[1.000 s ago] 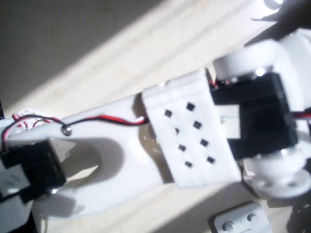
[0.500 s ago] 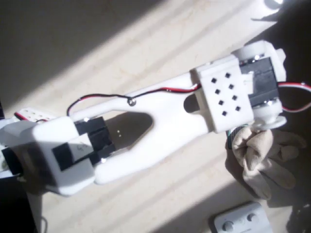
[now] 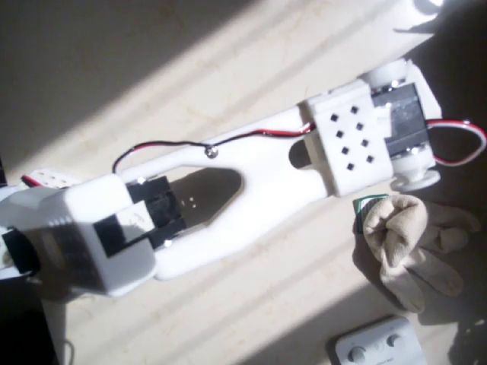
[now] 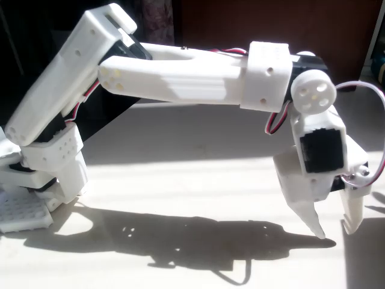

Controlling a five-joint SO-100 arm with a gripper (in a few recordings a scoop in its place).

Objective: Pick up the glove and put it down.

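Fixed view shows my gripper [image 4: 337,232] with its two white fingers spread apart, tips pointing down just above the table [image 4: 180,180], holding nothing. Overhead, the glove [image 3: 407,243] lies crumpled on the table at the right, beige with stubby wrinkled fingers, beside a green-and-white card [image 3: 361,211]. Since half a second ago the wrist has dropped down toward the table.

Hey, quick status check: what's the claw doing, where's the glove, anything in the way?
Gripper open, tips pointing down, empty. Glove lying crumpled on table, not held. Small green card tucked at glove's edge; white screwed block nearby.
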